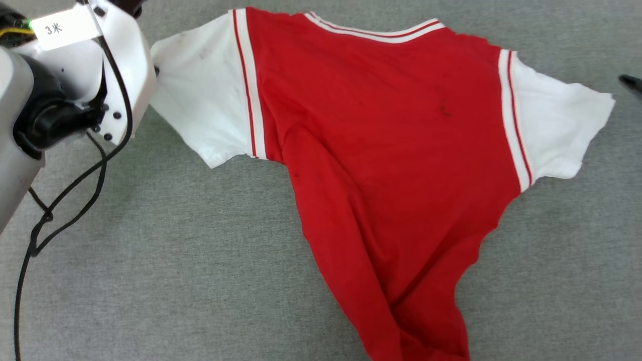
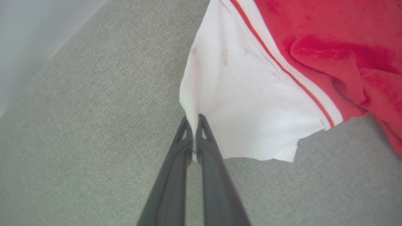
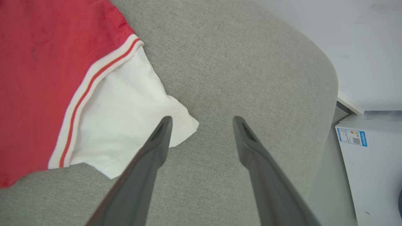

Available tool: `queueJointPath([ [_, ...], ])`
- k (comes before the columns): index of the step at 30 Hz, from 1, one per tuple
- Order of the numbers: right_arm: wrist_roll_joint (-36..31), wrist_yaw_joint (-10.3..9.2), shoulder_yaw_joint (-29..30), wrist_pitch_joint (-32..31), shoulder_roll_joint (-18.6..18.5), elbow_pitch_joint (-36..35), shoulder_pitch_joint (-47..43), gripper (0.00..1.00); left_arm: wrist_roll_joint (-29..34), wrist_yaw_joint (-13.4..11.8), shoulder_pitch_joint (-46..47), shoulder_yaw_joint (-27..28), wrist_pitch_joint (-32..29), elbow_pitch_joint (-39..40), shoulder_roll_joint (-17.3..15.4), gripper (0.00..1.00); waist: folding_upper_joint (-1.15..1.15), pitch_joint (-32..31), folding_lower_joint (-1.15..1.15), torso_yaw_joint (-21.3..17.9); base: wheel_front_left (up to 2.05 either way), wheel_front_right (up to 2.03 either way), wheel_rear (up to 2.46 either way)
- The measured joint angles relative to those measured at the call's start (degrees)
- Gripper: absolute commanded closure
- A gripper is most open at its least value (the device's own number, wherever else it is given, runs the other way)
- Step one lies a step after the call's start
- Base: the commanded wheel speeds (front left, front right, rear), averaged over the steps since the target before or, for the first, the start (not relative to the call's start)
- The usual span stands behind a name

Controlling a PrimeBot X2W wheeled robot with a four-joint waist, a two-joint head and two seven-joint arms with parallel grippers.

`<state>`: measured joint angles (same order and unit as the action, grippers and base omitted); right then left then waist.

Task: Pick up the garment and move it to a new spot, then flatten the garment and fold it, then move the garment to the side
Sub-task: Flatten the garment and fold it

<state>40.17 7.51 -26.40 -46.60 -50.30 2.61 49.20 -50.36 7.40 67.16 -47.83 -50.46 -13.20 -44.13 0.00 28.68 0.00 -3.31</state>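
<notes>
Wrist views: left gripper [image 2: 193,118] clamped on the garment [image 2: 251,94] sleeve edge, right gripper [image 3: 203,119] apart by the other sleeve. I'd pinch that too, then pull evenly.

The left gripper [image 2: 193,118] has its two dark fingers pressed together, pinching the edge of the garment [image 2: 251,103] at its white sleeve; its pale wrist [image 1: 115,65] sits at 10 o'clock in the head view. The right gripper [image 3: 203,121] stands with fingers spread wide, holding nothing, one dark fingertip [image 1: 631,81] at 3 o'clock in the head view
</notes>
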Motion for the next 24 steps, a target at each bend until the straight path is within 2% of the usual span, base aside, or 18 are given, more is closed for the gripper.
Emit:
queueJointPath([
  [2, 1.21, 0.00, -1.66, -4.70, -1.02, 1.02, 1.87, 0.00, -0.13, 0.00, 0.94, -0.31, 0.75, 0.34, 0.18, 1.00, 0.00, 0.76, 0.00, 0.63, 0.00, 0.00, 0.00],
  [6, 2.86, 0.00, -2.66, -10.00, -0.54, 4.89, 4.34, 0.00, -0.26, 0.00, 2.52, -1.37, 1.57, 0.76, 0.62, 1.00, 0.00, 2.47, 0.00, 1.84, 0.00, 0.00, 0.00],
  [13, 1.57, 0.00, -4.32, -11.10, 2.48, 11.04, 5.69, 0.00, -0.41, 0.00, 5.08, -3.00, 3.04, 1.27, 0.98, 1.00, 0.00, 5.70, 0.00, 3.57, 0.00, 0.00, 0.00],
  [18, 1.49, -0.14, -6.58, -10.44, 2.59, 12.93, 5.43, 0.00, -0.96, 0.00, 6.00, -4.17, 3.86, 0.68, 0.70, 1.00, 0.00, 7.23, 0.00, 4.16, 0.00, 0.00, 0.00],
  [20, 3.08, -0.42, -7.04, -9.90, 2.65, 13.13, 5.43, 1.00, -1.41, 0.00, 6.01, -4.78, 4.26, 0.21, 0.43, 1.00, 0.00, 7.17, 0.00, 3.89, 0.00, 0.00, 0.00],
  [24, 3.76, -0.12, -9.06, -7.94, 3.52, 13.65, 5.38, 1.00, -2.12, 0.00, 6.00, -5.72, 5.32, -1.18, 0.33, 1.00, 0.00, 6.02, 0.00, 3.32, 0.00, 0.00, 0.00],
])
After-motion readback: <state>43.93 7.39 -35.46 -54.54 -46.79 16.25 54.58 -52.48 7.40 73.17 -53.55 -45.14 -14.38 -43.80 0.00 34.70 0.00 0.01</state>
